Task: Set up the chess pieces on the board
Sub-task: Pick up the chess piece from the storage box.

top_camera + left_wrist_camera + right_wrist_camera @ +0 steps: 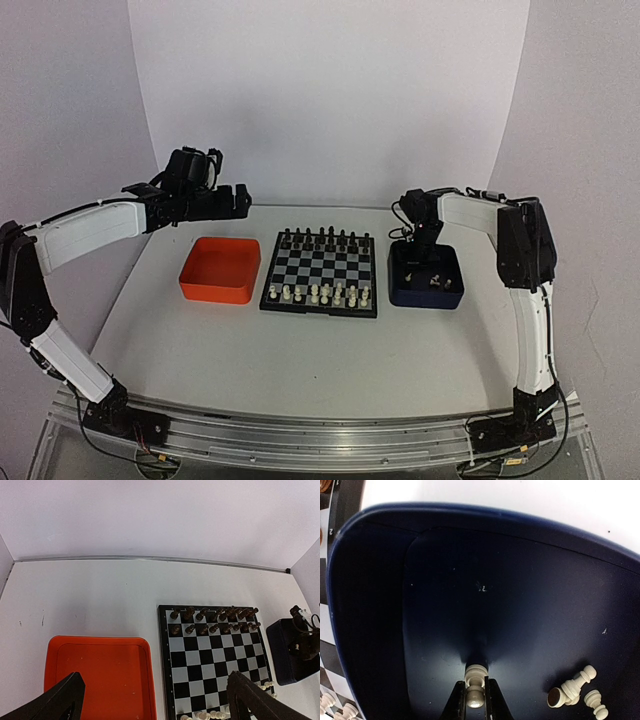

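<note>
Right pincer (476,684): one, mine, fingers closed in on a single cream piece (476,671), which is held upright between the tips. It is inside the blue tray (380,605), low over the floor; I cannot tell whether its base touches.

Loose cream pieces (572,682) in the same tray: three that I can make out, lying on their sides close together, to the right of my fingers and apart from the held one.

Blue tray: one, square, just beside the right edge of the board (320,272).

Board: one, black and pale checks, between the two trays.

Black pieces (215,621): two rows along the far edge, too crowded for me to count exactly.

Cream pieces on the board (318,292): a row along the near edge and a few in the rank behind it; number too small to read.

Orange tray (100,675): one, left of the board, no pieces showing in it.

Left pincer (154,680): one, mine, fingers spread wide with nothing between them, raised above the orange tray and the left side of the board.

Table (90,600): one, white.
</note>
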You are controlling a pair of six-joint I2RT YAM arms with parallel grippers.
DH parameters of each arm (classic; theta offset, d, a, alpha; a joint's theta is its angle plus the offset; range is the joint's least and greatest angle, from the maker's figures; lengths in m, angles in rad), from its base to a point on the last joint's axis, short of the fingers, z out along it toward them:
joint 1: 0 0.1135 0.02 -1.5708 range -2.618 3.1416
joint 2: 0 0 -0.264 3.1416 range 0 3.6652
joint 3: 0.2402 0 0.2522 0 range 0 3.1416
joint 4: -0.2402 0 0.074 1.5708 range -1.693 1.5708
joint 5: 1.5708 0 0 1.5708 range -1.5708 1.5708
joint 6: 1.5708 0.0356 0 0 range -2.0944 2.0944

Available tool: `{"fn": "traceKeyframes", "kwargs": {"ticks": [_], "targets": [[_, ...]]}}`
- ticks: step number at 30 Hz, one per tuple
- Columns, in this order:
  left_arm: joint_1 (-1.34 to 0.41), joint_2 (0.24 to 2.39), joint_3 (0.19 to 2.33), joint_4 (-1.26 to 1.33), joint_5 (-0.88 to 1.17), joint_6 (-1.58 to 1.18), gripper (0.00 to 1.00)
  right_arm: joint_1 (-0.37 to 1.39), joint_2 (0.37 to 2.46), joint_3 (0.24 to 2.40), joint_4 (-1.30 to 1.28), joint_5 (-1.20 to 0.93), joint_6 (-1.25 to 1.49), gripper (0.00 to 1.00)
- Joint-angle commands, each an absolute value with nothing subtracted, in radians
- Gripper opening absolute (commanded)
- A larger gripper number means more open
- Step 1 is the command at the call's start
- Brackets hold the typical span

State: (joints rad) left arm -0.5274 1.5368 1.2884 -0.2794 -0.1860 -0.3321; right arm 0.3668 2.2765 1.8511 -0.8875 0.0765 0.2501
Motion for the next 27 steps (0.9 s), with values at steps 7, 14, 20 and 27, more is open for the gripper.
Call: {"fn": "traceKeyframes", "kwargs": {"ticks": [7,14,20,27], "targets": [[-0.525,1.513,1.319,-0.258,-0.201,-0.328,1.0,0.363,2.219,1.861,-0.897,0.093,0.238,0.0],[-0.525,1.504,1.311,-0.24,-0.203,-0.325,1.0,0.367,2.059,1.834,-0.898,0.134,0.221,0.0],[-0.525,1.51,1.312,-0.233,-0.202,-0.324,1.0,0.437,1.983,1.847,-0.901,0.115,0.19,0.0],[-0.524,1.508,1.31,-0.238,-0.204,-0.321,1.0,0.62,2.062,2.043,-0.95,0.068,0.086,0.0]]}}
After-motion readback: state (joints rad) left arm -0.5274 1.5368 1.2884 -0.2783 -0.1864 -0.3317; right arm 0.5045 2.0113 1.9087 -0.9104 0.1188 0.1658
